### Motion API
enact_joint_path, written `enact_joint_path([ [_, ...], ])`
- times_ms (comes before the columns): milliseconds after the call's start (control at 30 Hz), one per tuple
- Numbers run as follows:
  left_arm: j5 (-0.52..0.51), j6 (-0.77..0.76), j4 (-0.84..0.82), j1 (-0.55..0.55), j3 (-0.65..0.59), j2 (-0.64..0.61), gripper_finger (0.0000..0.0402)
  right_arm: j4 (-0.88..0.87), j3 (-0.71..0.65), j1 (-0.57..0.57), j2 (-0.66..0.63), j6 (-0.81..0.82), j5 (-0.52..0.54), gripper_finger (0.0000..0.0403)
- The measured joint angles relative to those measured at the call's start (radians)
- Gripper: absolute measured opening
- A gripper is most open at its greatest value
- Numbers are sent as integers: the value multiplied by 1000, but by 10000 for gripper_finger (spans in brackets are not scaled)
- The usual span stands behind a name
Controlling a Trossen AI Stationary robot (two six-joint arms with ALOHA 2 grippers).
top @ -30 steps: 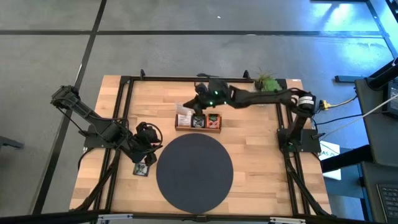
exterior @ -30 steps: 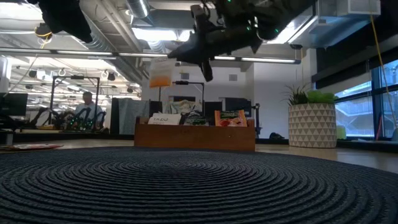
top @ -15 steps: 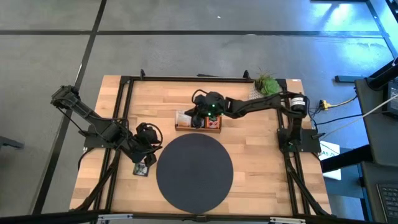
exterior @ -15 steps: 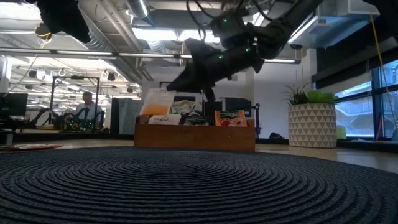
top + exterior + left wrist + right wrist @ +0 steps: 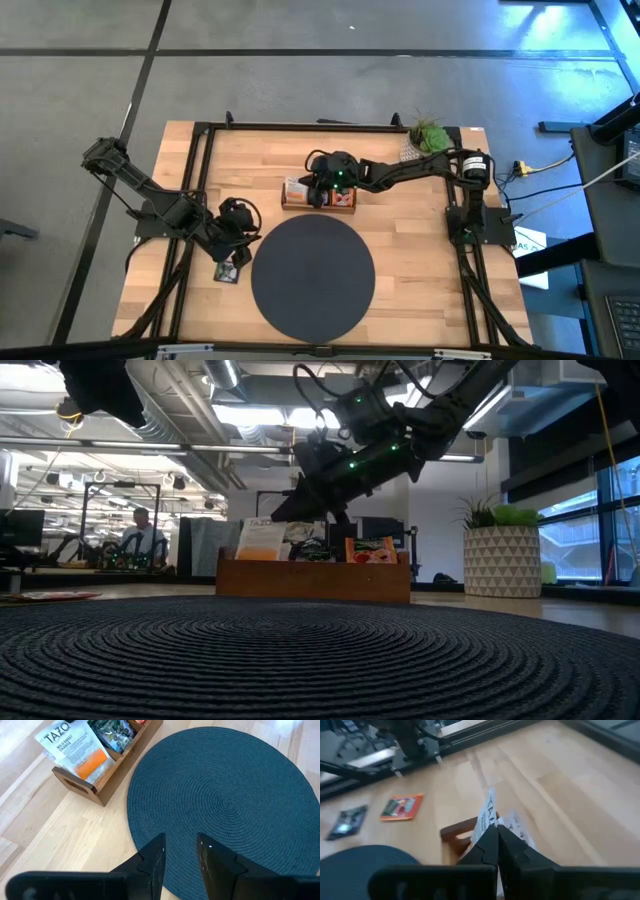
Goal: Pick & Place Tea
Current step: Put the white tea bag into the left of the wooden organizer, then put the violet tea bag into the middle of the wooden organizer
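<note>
One dark round mat (image 5: 312, 277) lies nearest on the counter (image 5: 420, 250). Beside it the left gripper (image 5: 237, 250) waits, jaws apart, over two loose sachets (image 5: 401, 807). Farther back, the right gripper (image 5: 493, 836) has its jaws clamped on a white-and-orange sachet (image 5: 74, 751) at the one wooden tray (image 5: 313, 577)

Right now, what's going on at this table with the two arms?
The right gripper is down at the wooden tray, shut on a white-and-orange tea sachet at the tray's left end. The left gripper waits open beside the dark round mat, holding nothing. Two sachets, one orange and one dark, lie on the table near the left arm. The mat itself is bare.
</note>
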Motion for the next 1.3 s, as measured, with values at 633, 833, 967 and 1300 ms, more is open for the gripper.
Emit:
enact_joint_path([
  [633, -7, 0, 0, 0, 0, 0, 107, -44, 0, 72, 0, -206, -19, 5],
  [833, 8, -3, 0, 0, 0, 0, 108, -73, 1, 72, 0, -214, 13, 35],
  [967, 18, -3, 6, 0, 0, 0, 105, -107, 1, 71, 0, -212, 15, 65],
  [1300, 22, -145, -5, -13, 0, -38, 105, -94, 80, 50, -44, -134, 16, 112],
])
